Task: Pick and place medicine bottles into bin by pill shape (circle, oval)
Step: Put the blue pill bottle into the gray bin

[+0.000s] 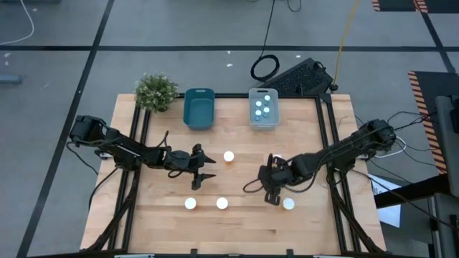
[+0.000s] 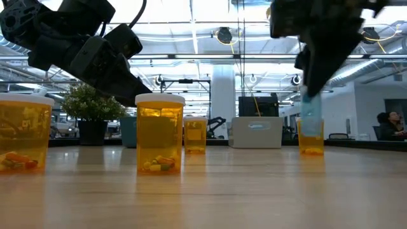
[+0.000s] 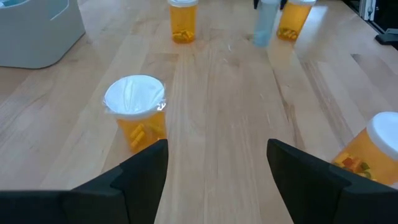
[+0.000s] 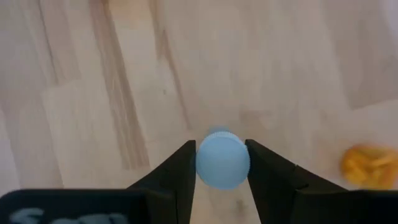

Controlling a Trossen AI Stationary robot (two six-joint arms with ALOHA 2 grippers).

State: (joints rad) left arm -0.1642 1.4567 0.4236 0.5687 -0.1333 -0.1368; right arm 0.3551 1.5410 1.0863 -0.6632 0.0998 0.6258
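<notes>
Holding a pale blue bottle between its two fingers, the right gripper stands over the right half of the table, nearer to the front edge. The bottle is upright, its long axis vertical; in the low view it hangs below the fingers, and whether it is clear of the wood I cannot tell. The clear bin, which already has four capped bottles inside, stands at the back edge, almost straight behind this gripper; the teal bin is more to the left and well apart. So the right arm is the nearer one for a carry toward the back.

The left gripper waits open and empty left of the centre, with an amber bottle just beside one finger.

The right wrist view shows the round cap squeezed between the fingers, which the high view hides under the arm. The low and left wrist views show pills: oval-looking ones in the near amber bottles.
</notes>
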